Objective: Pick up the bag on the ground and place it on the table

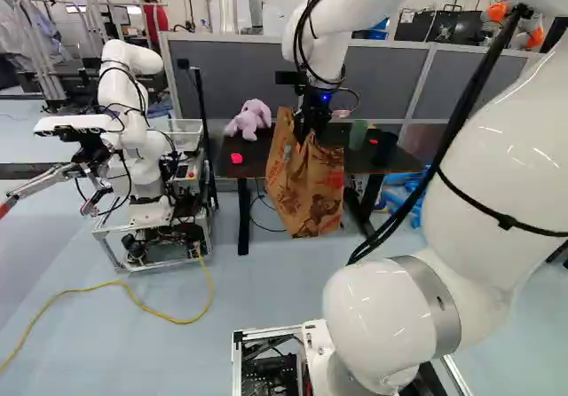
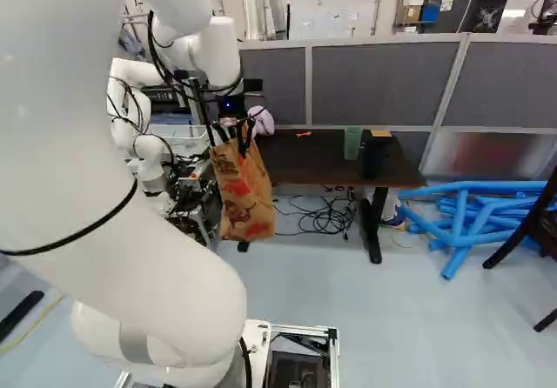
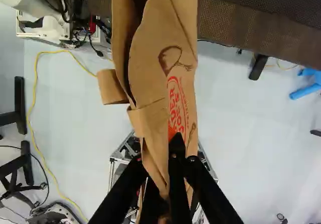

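Observation:
My gripper [image 1: 309, 125] is up at the table's near edge in the left base view, shut on the top of the brown paper bag [image 1: 306, 187]. The bag hangs upright below it, in front of the table, its bottom above the floor. In the right base view the bag [image 2: 244, 192] overlaps the left end of the dark table [image 2: 305, 157]. Seen from the wrist, the gripper [image 3: 175, 156] pinches the bag's rim [image 3: 155, 116] between its fingers, and the table [image 3: 241, 25] lies ahead of it.
On the table are a pink plush toy [image 1: 251, 118], a red item [image 1: 236, 158], a green cup [image 2: 352, 143] and a black container [image 2: 374, 155]. Another robot [image 1: 133, 138] stands left of the table. Blue tubes [image 2: 474, 214] lie right of it; a yellow cable [image 1: 115, 282] crosses the floor.

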You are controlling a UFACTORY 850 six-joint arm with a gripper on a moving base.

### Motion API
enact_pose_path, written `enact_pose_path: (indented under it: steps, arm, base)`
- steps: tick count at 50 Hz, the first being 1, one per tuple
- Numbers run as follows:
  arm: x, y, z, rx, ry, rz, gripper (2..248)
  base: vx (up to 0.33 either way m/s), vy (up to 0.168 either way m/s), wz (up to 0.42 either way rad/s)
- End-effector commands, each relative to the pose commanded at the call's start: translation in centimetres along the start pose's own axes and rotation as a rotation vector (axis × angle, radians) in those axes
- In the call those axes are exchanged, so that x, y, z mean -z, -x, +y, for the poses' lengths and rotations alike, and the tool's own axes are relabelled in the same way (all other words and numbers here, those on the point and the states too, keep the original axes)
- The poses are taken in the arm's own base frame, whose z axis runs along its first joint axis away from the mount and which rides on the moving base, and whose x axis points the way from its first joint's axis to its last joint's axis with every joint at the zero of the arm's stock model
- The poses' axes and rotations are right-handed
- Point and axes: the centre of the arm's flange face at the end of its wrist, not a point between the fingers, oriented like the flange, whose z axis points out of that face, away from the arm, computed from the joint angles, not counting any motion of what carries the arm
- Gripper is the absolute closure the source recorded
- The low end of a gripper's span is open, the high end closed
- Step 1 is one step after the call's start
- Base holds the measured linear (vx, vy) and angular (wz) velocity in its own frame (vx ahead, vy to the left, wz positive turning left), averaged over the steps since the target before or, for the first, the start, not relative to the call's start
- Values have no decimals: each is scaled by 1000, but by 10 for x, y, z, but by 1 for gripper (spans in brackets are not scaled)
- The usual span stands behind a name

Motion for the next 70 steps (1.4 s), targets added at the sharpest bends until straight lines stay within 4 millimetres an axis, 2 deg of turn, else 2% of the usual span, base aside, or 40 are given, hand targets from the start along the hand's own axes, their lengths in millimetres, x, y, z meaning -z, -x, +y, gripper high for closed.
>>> enact_pose_path:
  steps: [29, 70]
  arm:
    - [1, -2, 0, 0, 0, 3, 229]
    - [56, -12, 2, -1, 5, 54, 229]
  base:
    - [20, 1, -1]
    - [0, 0, 0]
